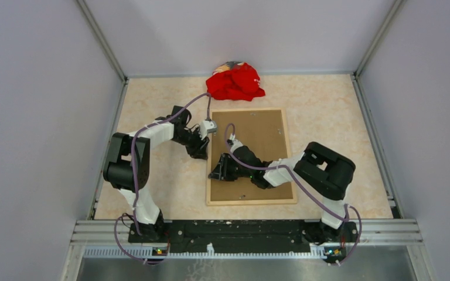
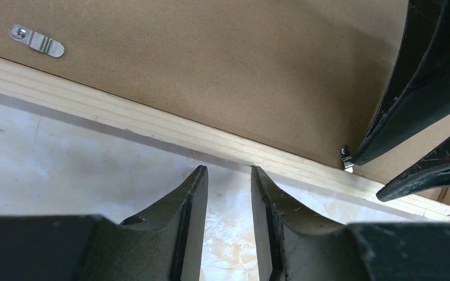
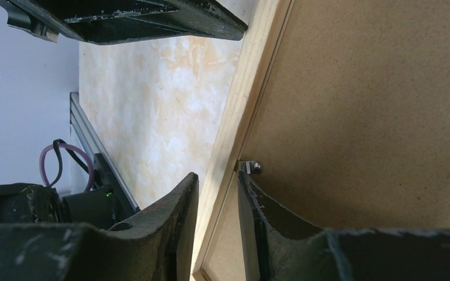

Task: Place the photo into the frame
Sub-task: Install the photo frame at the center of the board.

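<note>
Top view: the frame [image 1: 252, 201] lies back-up mid-picture with the backing board [image 1: 258, 140] inside; the photo is not visible.
Left wrist: the left gripper [image 2: 228, 170] is narrow and empty, beside the frame's edge.
Right wrist: the right gripper [image 3: 217, 175] narrowly straddles that edge, and I cannot tell whether it grips. This is probably the clip [image 3: 252, 167] step, and the next move needs a fingertip against it.

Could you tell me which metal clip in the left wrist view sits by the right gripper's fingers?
The small clip at the frame's inner edge, beside those fingertips; the silver clip lies flat on the backing board, alone.
</note>
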